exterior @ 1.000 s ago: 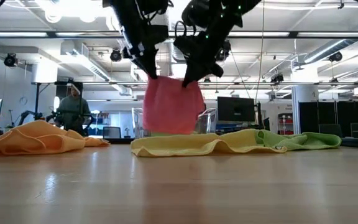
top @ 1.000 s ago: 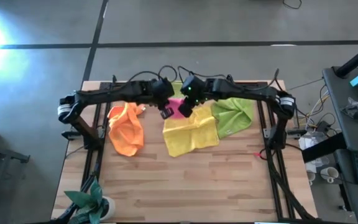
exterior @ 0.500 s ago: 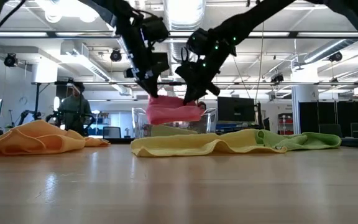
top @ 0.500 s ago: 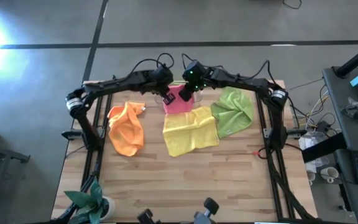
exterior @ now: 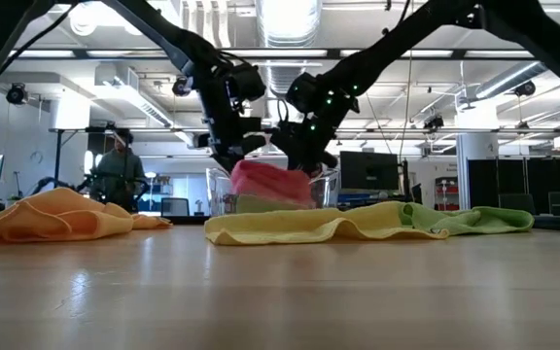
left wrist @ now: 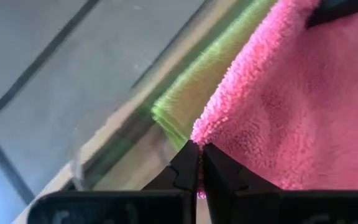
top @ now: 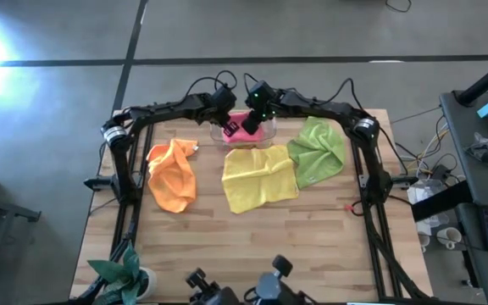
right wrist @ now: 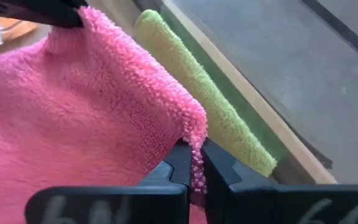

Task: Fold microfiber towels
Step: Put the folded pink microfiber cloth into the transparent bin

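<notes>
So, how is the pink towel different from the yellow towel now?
The pink towel is held at two corners by the left end effector and the right end effector, over the clear tray at the table's far edge; the yellow towel lies untouched at mid-table. Pink looks folded and compact; yellow is spread, rumpled. Both are fuzzy cloths.

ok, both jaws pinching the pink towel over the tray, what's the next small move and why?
Probably lower a touch more, then open both. The left gripper and right gripper each pinch an edge of the pink towel, which sits at the clear tray above a folded green towel.
</notes>
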